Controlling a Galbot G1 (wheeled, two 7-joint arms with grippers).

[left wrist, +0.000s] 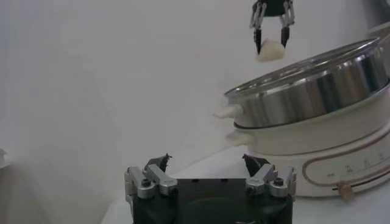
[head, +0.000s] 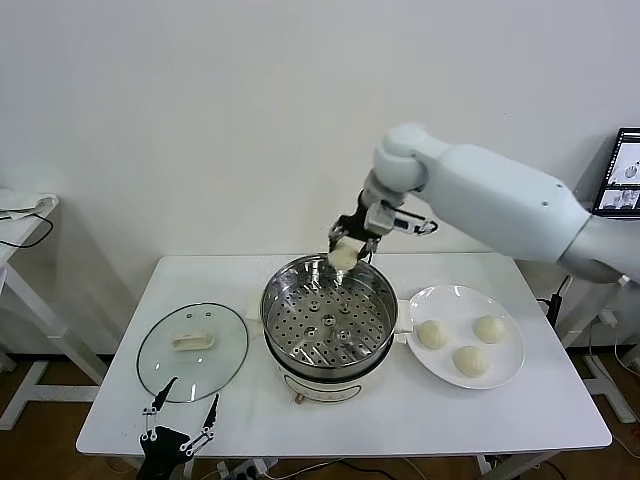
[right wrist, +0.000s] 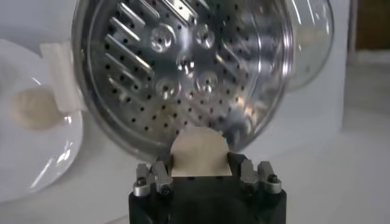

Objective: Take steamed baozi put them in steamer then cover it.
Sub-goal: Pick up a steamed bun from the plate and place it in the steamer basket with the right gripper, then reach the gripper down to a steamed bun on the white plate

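So far nothing is in the steamer [head: 329,325]: its perforated tray [head: 330,322] at the centre of the head view is bare, and the wrist view of the right arm shows the same holes with no bun on them. The right gripper [head: 350,243] hangs just above the pot's far rim, a little above centre frame, its fingers closed on one baozi [head: 343,256] but still fairly wide apart; in its own wrist view that bun [right wrist: 200,153] sits squeezed between the two pads, with the tray below it. I judge this to be the first bun on its way in, carried but not yet let go. Three more baozi [head: 462,345] wait on the plate [head: 505,374] at the right of the frame, just beside the pot and well apart from each other. The lid [head: 192,351] lies flat on the table [head: 400,420] at the lower left, handle up, near the pot but not touching it. The left gripper [head: 180,434] is parked at the bottom left edge of the frame, near the table's front edge below the lid, its fingers spread wide and holding nothing; its wrist view looks across at the pot's side and the right gripper far off in the upper part. What is left, as I reckon it: drop this bun, fetch the other three, then set the lid on.
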